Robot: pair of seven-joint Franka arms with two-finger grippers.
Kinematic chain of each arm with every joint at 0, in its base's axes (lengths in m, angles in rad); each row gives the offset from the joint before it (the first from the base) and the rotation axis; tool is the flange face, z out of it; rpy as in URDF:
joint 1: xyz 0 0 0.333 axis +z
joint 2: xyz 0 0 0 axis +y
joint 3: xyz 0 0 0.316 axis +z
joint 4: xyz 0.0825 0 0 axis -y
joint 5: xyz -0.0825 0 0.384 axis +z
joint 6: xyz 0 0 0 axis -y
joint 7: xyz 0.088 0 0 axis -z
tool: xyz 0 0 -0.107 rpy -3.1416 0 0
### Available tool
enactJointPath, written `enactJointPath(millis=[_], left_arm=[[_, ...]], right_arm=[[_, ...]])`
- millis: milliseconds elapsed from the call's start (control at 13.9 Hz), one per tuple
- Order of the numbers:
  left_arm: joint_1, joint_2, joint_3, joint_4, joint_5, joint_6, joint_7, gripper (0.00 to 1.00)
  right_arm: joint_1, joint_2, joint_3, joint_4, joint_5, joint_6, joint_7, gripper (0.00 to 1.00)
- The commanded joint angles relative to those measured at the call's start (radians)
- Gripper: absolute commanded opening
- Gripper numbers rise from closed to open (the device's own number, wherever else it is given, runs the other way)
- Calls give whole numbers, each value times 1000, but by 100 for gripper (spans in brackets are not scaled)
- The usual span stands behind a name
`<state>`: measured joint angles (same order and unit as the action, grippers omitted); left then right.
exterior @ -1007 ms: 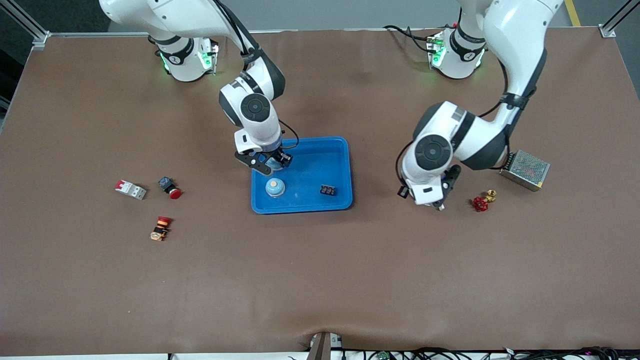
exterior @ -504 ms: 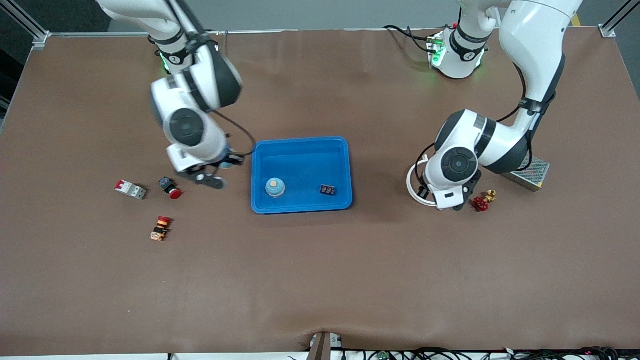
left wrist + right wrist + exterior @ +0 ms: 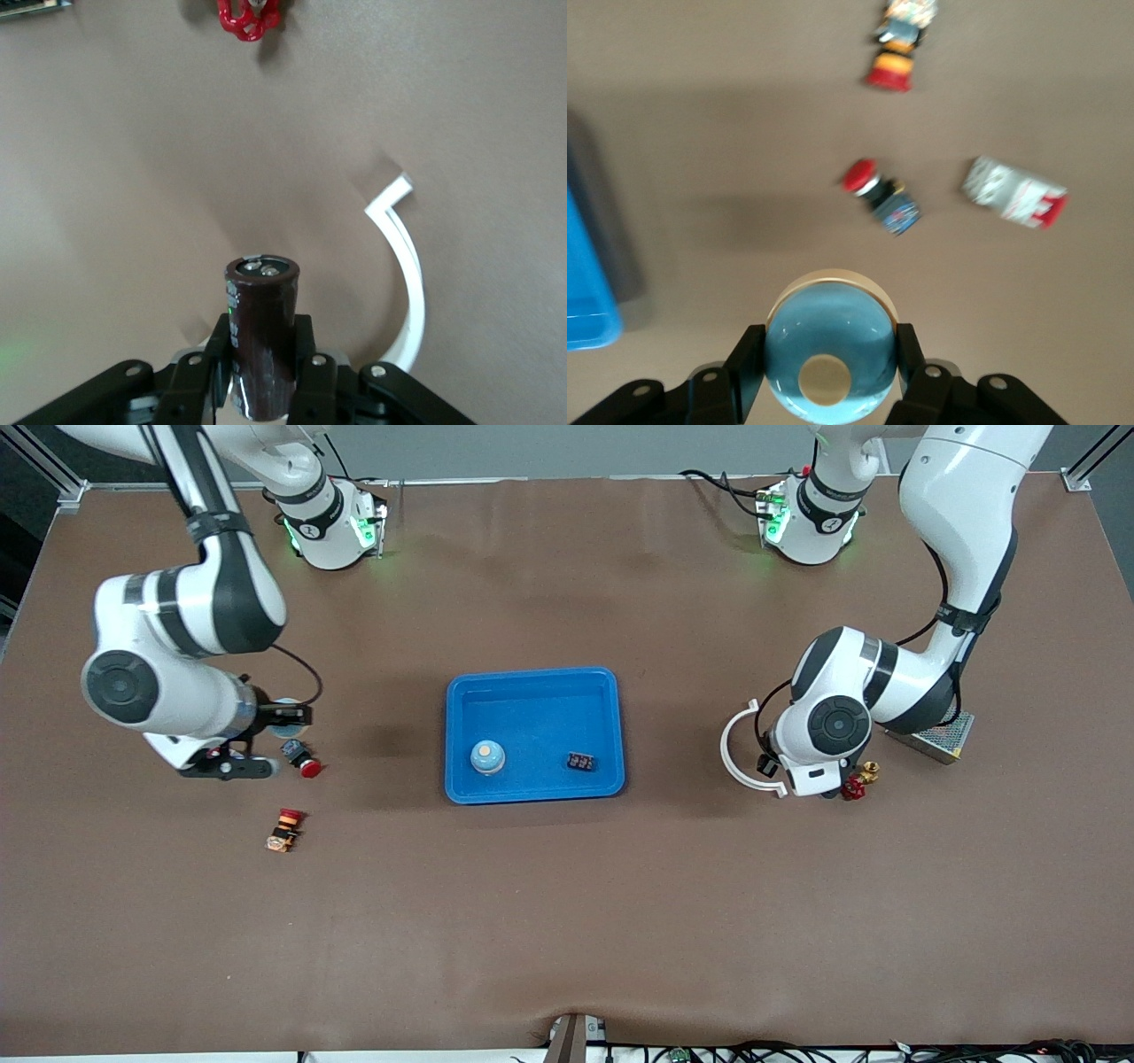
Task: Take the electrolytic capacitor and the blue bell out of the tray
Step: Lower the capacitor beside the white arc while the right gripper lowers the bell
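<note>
My right gripper is shut on a light-blue bell and holds it above the table at the right arm's end, over a red push button. A second blue bell sits in the blue tray at the table's middle, with a small black part beside it. My left gripper is shut on a dark brown capacitor above the table, toward the left arm's end. In the front view it is hidden under the left wrist.
A red valve and a metal power supply lie by the left gripper. A white curved strip shows beside it. A circuit breaker and an orange-red switch lie near the right gripper.
The right arm swung from over the tray to the right arm's end, still holding its bell. The left arm shifted toward the red valve with the capacitor.
</note>
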<state>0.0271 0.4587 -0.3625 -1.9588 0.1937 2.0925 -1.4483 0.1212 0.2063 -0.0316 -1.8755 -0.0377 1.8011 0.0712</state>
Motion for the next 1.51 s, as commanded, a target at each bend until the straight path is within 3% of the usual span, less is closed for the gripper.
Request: enactJointPath(millis=[0, 288, 720, 792, 864, 1007, 1223, 1439], left_arm=[[45, -28, -9, -87, 18, 96, 38, 0], [45, 15, -9, -106, 18, 141, 39, 0], [40, 26, -9, -152, 18, 175, 37, 0], [40, 31, -9, -150, 18, 176, 39, 12], [42, 31, -9, -149, 18, 176, 39, 34], [42, 28, -9, -140, 18, 176, 37, 100], [39, 6, -10, -101, 16, 161, 13, 100], [39, -14, -47, -39, 7, 94, -30, 100]], right_arm=[[-119, 24, 19, 65, -16, 9, -184, 0], [-239, 171, 19, 222, -16, 33, -393, 0], [-293, 298, 21, 220, -13, 268, -473, 0], [-308, 324, 21, 220, -10, 309, -496, 0], [-316, 341, 21, 220, -5, 339, -525, 0], [-339, 375, 22, 219, 4, 380, -559, 0], [-374, 419, 27, 216, 18, 445, -613, 0], [-373, 430, 27, 168, 111, 490, -614, 0]])
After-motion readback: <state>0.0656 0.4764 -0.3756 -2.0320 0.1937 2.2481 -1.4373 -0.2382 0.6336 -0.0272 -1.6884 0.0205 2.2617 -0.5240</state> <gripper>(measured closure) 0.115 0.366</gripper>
